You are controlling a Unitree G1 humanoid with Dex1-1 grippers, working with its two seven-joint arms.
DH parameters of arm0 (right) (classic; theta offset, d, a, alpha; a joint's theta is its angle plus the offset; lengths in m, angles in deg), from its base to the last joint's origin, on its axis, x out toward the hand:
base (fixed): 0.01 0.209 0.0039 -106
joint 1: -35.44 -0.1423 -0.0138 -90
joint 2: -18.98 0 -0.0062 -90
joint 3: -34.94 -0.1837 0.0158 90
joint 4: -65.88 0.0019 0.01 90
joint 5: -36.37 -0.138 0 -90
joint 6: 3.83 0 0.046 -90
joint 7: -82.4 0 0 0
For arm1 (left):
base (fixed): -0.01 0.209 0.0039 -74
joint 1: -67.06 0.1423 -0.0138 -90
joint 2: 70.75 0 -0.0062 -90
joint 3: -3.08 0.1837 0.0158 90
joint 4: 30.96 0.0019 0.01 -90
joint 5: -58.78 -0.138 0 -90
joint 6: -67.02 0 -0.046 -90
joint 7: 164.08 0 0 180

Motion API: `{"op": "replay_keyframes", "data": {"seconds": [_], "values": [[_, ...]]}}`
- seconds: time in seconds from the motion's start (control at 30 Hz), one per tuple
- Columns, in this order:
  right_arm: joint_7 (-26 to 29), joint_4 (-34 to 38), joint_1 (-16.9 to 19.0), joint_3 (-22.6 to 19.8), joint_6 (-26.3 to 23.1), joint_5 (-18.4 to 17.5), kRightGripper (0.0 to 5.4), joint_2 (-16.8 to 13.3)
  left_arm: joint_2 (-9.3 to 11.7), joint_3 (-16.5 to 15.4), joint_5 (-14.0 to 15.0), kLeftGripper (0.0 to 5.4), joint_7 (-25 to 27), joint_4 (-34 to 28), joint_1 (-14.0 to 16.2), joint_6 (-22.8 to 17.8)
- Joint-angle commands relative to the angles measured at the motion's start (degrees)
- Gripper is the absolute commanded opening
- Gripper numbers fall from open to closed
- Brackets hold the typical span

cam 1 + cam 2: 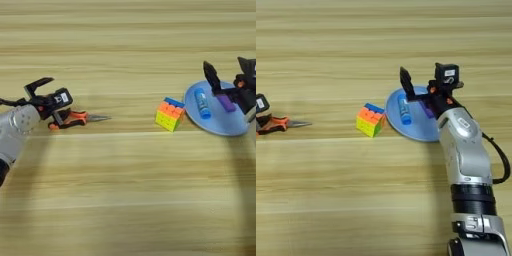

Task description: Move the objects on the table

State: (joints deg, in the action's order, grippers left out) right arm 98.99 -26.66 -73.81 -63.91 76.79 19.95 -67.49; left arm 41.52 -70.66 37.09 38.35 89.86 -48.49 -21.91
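The needle-nose pliers (80, 118) lie on the table (125, 200) at the left, tip pointing right. My left gripper (52, 102) is at their orange-black handles, open, with one finger raised behind and the other beside the handles. The multicolour puzzle cube (170, 114) sits near the middle, just left of the round light-blue plate (227, 125). On the plate lie the blue tube (202, 103) and the purple block (226, 102). My right gripper (423, 85) hangs open over the plate, its fingers spread above the purple block, which the arm mostly hides in the right eye view.
My right forearm (466, 150) runs from the bottom edge up to the plate's right side. The left forearm (15, 130) comes in from the left edge. Bare wood lies in front of and behind the objects.
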Motion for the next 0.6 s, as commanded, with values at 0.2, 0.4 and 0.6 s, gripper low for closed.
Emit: {"op": "replay_keyframes", "data": {"seconds": [0.2, 0.4, 0.6], "values": [[-0.26, -0.62, -1.4, -0.82, -0.71, -0.8, 5.4, 0.13, 2.9, 0.05, 3.19, 5.37, 9.99, -11.49, 13.8, -6.16], [-0.37, -0.5, -1.41, -0.79, -0.78, -1.03, 5.4, 0.18, 4.42, -1.6, 3.5, 5.37, 10.98, -15.1, 14.68, -8.1], [-0.54, -1.12, -1.46, -0.97, -0.57, -1.17, 5.4, 0.37, 4.61, -2.65, 3.39, 5.37, 11.25, -15.57, 15.06, -8.65]]}}
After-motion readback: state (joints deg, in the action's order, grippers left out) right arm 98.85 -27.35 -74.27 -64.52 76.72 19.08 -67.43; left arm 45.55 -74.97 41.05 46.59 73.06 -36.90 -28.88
